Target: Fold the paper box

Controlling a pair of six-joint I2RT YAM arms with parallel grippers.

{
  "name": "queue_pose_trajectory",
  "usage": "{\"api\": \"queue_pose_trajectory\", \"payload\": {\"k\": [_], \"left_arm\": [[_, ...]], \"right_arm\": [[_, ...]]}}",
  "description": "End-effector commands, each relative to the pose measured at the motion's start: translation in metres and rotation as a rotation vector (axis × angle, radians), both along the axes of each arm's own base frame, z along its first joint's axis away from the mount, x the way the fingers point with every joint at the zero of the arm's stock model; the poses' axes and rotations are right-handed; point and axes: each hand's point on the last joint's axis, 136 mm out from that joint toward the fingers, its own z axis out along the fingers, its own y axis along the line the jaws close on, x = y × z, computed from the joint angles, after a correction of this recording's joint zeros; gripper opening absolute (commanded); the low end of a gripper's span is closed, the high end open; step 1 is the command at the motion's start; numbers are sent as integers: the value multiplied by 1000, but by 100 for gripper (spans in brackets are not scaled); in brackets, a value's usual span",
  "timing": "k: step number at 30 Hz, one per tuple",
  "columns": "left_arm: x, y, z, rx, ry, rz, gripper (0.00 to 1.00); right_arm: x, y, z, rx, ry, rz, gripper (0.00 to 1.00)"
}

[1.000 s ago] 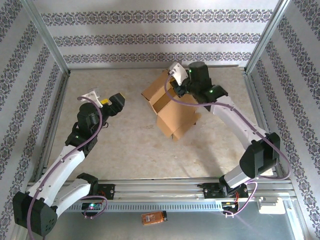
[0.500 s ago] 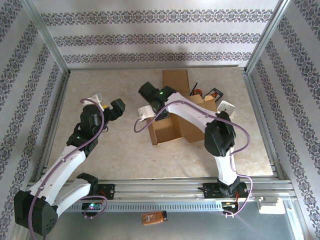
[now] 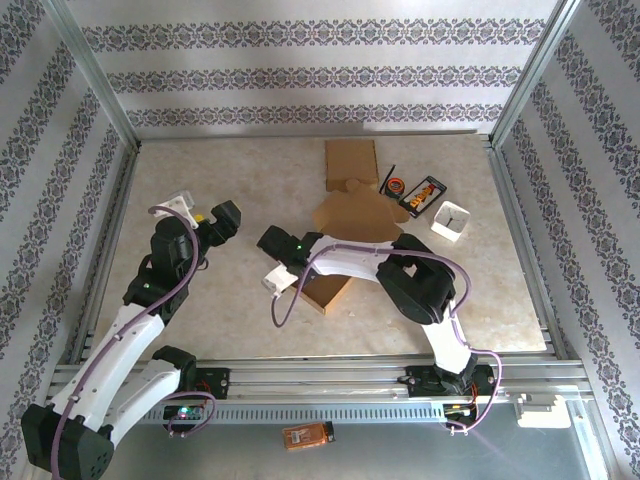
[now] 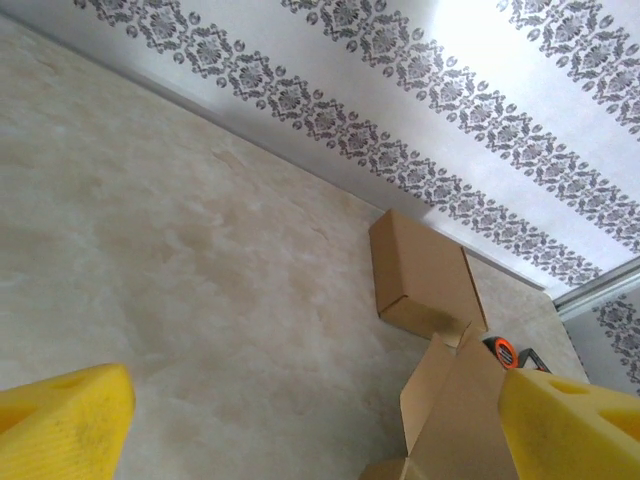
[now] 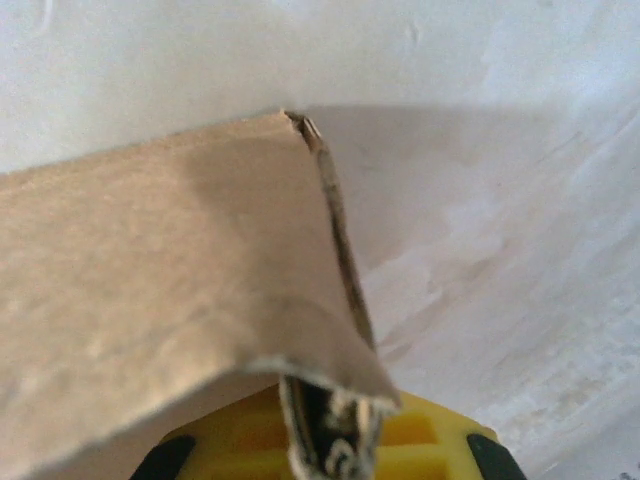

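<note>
Far left in the top cam, the left gripper [image 3: 222, 218] hangs over bare counter [image 3: 230, 330], not touching anything. Its yellow fingers [image 4: 60, 420] are spread wide apart w/ nothing btw them. The left wrist cam looks past them at marbled counter and the patterned back wall [image 4: 300, 90].

Moving right, the right arm [image 3: 350, 262] reaches across toward the middle, so the right gripper [image 3: 288, 272] ends up just left of center. Its fingers [image 5: 420, 435] are pinched together on a corner flap of the paper box [image 3: 355, 215]. In the right wrist view the brown cardboard edge runs straight down into the yellow, w/ frayed corrugation right at the pinch.

The paper box sits approx mid-counter, btw the two arms but closer to the right one. Its lid is open and the near part is a tray w/ raised side walls. One wide panel w/ a wavy edge lies toward the back, and another sticks out near-left, where the gripper has it. Can't tell how much of it is lifted off the counter.

Behind it, near the back wall, a second brown box [image 3: 351, 160] lies closed. Right of that come an orange ring [image 3: 397, 185], a black tray [image 3: 423, 196] w/ small stuff in it, then a white tub [image 3: 450, 222]. All three are well apart from both grippers.
</note>
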Motion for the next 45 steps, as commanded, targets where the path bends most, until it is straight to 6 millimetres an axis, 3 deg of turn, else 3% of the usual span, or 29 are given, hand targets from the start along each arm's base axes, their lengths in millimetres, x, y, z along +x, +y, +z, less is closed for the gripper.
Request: {"api": "queue_pose_trajectory", "payload": {"k": [1, 4, 7, 10, 14, 15, 18, 20, 25, 28, 30, 32, 34, 40, 45], "left_arm": [[-2, 11, -11, 33, 31, 34, 94], [-1, 8, -12, 15, 29, 27, 94], [1, 6, -12, 9, 29, 20, 94], [0, 6, -14, 10, 35, 20, 94], [2, 5, -17, 24, 42, 8, 94], [4, 1, -18, 44, 42, -16, 95], [9, -17, -22, 149, 75, -148, 95], [12, -24, -29, 212, 128, -214, 95], [21, -44, -49, 226, 288, -345, 95], [39, -62, -59, 175, 362, -416, 95], [54, -76, -68, 135, 415, -462, 95], [68, -89, -77, 89, 487, -508, 92], [81, -105, -85, 41, 551, -565, 90], [117, -126, -105, -18, 589, -619, 85], [138, -138, -119, -43, 603, -650, 84]], "right_arm": [[-25, 9, -43, 40, 90, 85, 0], [-41, 9, -43, 51, 113, 157, 1], [-69, -2, -42, 44, 176, 311, 4], [-77, -7, -27, 66, 166, 343, 10], [-66, -18, -3, 73, 60, 303, 26], [-63, -21, 4, 68, 29, 292, 33], [-59, -27, 24, 114, 3, 243, 44], [-54, -23, 44, 203, -5, 188, 61], [-30, -6, 108, 562, 32, -126, 65], [-8, -10, 148, 826, 103, -385, 67], [20, -29, 177, 1035, 94, -661, 70], [46, -68, 195, 1225, 150, -996, 72], [63, -113, 198, 1378, 288, -1320, 74], [87, -219, 169, 1609, 596, -1876, 81], [89, -262, 131, 1629, 735, -2125, 90]]}}
